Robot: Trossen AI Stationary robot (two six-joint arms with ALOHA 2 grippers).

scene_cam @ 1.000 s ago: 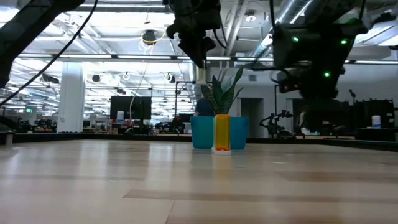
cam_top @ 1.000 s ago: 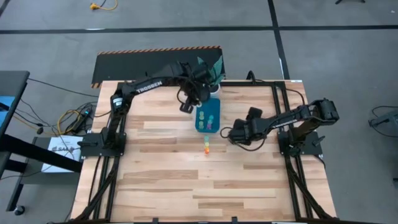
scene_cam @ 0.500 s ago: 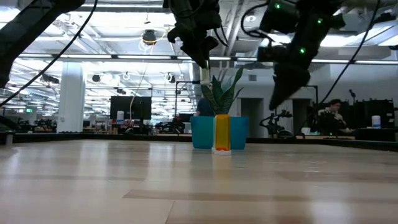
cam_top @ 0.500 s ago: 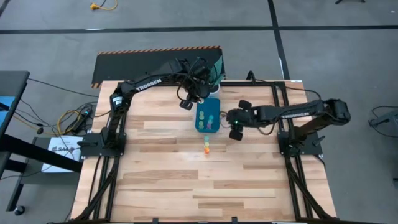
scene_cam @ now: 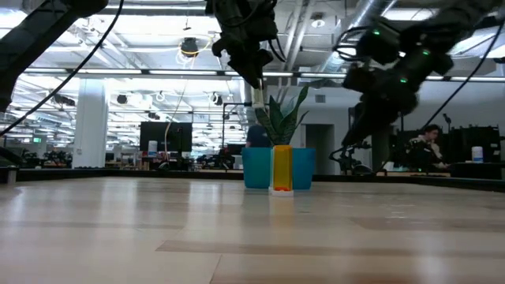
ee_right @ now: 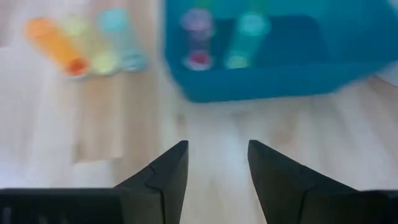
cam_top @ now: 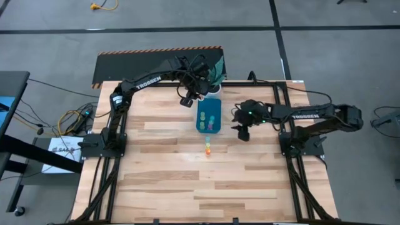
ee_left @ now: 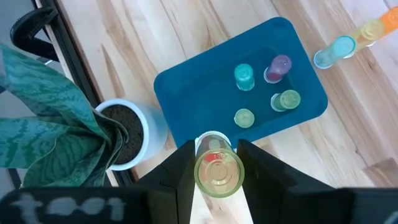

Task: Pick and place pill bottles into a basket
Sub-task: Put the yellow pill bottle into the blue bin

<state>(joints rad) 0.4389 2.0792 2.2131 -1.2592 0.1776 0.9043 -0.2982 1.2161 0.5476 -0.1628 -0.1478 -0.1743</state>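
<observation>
The teal-blue basket [cam_top: 209, 116] stands at the middle far part of the table and holds several bottles [ee_left: 244, 76]. Three more bottles, blue, yellow and orange [cam_top: 207, 147], stand in a row on the table near the basket's near side; they also show in the right wrist view [ee_right: 93, 45]. My left gripper [cam_top: 189, 101] is raised by the basket's far left corner, shut on a yellow-green bottle [ee_left: 217, 169]. My right gripper [cam_top: 242, 133] hangs open and empty beside the basket's right side, above the table [ee_right: 214, 165]. My left gripper pinches the yellow-green bottle's sides [ee_left: 203, 172] between its two fingers. The fingers point down from above, and the wrist view looks along them onto the bottle's round end. The bottle is lifted clear, above the table beside the basket's rim.
A white pot [ee_left: 127, 134] with a green plant [cam_top: 215, 67] stands just beyond the basket's far end, close to my left gripper. Black frame rails run along the table's left and right sides [cam_top: 282, 106]. Bare wood lies toward the near edge [cam_top: 187, 187].
My right arm has stretched out toward the basket, and its gripper has turned and tipped beside the basket's right side, staying open. My left gripper has drifted a little toward the far edge with the bottle still held.
</observation>
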